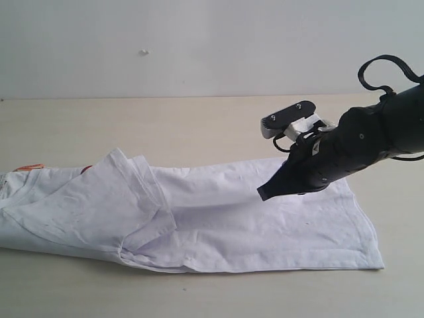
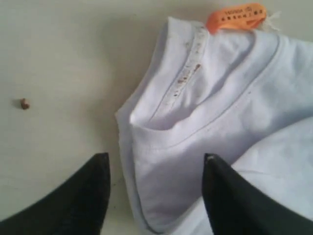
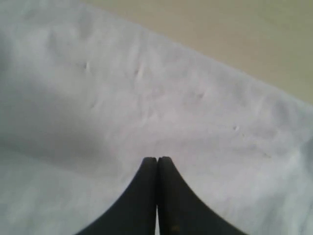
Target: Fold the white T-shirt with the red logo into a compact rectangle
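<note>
Two grippers hung over the T-shirt (image 1: 232, 218), a long folded band on the table (image 1: 165, 126) well clear of its far edge: left gripper (image 2: 156, 159) spread above the collar (image 2: 205, 125) near the tag (image 2: 234, 17), right gripper (image 3: 157, 159) pressed together, empty, above the hem end.

Beige table (image 1: 199, 126) against pale wall (image 1: 199, 40)
</note>
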Controlling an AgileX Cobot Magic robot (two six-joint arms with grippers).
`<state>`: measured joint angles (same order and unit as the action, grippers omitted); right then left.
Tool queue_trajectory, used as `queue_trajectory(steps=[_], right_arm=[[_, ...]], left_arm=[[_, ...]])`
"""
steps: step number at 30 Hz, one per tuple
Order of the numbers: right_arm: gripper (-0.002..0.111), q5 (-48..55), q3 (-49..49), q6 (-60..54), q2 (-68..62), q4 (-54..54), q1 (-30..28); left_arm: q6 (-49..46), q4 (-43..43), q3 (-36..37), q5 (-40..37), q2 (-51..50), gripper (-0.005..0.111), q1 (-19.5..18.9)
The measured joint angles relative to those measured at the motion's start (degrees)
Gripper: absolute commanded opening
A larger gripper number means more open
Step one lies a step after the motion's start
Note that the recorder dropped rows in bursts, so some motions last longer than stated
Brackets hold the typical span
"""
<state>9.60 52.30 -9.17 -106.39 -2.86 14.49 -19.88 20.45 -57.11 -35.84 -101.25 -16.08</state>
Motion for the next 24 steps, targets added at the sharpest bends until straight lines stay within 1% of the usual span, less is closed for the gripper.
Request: queue_trajectory(steps=[2,5,6,12,24], right_arm=[[0.0,0.1,0.0,0.1,0.0,0.0,0.0],[0.0,0.2,0.0,0.1,0.0,-0.1,0.0],[0.0,0.2,0.0,0.2,0.0,-0.2,0.0],[0.0,0.4,0.0,0.3,0.0,-0.9,0.0],[0.0,0.9,0.0,0.3,0.0,-1.3,0.0]], left_arm=[[-1.9,2.6,-0.5,-1.5,-0.9,0.052,-1.4],[-5.1,5.9,-0.6,-3.1,-2.7,0.065,-2.6],[-6.1,7.2,-0.6,-3.4,-3.4,0.067,-2.6],[-9.5,12.4,-0.6,-4.1,-6.1,0.068,-2.7],[-7.8,10.2,-0.7,-1.7,-6.7,0.068,-2.7]])
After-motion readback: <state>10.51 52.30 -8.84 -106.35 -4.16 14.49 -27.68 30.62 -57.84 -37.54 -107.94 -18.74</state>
